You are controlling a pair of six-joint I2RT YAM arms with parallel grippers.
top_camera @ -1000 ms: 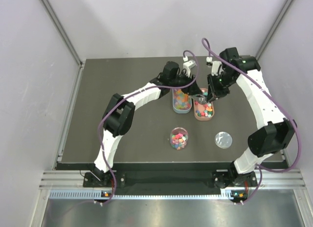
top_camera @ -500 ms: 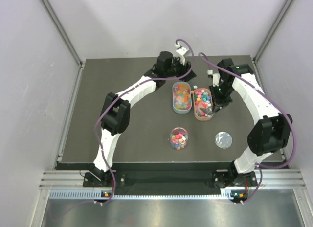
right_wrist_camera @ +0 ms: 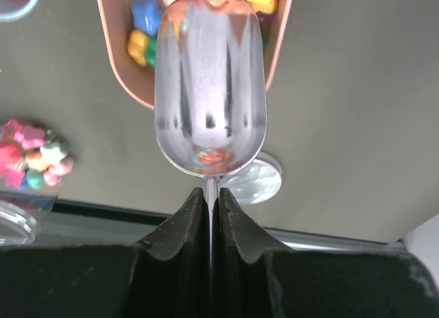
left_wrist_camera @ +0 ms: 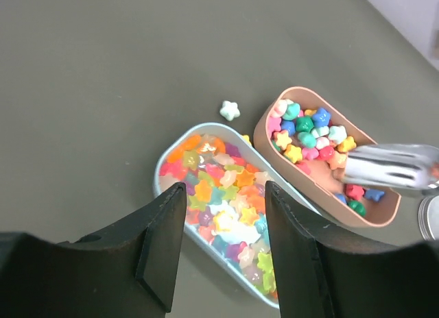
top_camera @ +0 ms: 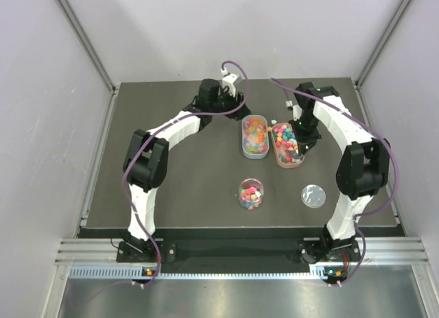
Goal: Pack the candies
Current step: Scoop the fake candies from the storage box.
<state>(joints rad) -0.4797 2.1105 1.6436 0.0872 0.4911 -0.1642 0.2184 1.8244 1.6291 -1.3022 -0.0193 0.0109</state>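
Translucent star candies fill a blue tray (top_camera: pixel 247 151), also in the left wrist view (left_wrist_camera: pixel 171 168). Opaque candies (left_wrist_camera: pixel 309 129) lie in a pink tray (top_camera: pixel 276 158) beside it. A clear round cup (top_camera: pixel 251 193) holds more candies (right_wrist_camera: pixel 31 160). My right gripper (top_camera: pixel 304 131) is shut on the handle of a shiny scoop (right_wrist_camera: pixel 209 85). The scoop's mouth reaches over the pink tray (right_wrist_camera: pixel 127 78), and its bowl looks empty. My left gripper (left_wrist_camera: pixel 223 194) is open and empty, above the table just left of the blue tray.
The cup's round lid (top_camera: pixel 314 194) lies flat right of the cup, also in the right wrist view (right_wrist_camera: pixel 257 182). One stray pale star candy (left_wrist_camera: pixel 230 110) lies on the dark table behind the trays. Grey walls close in the table on three sides.
My left arm has pulled back to the left, away from over the blue tray. My right arm has folded in and the scoop now points down at the pink tray.
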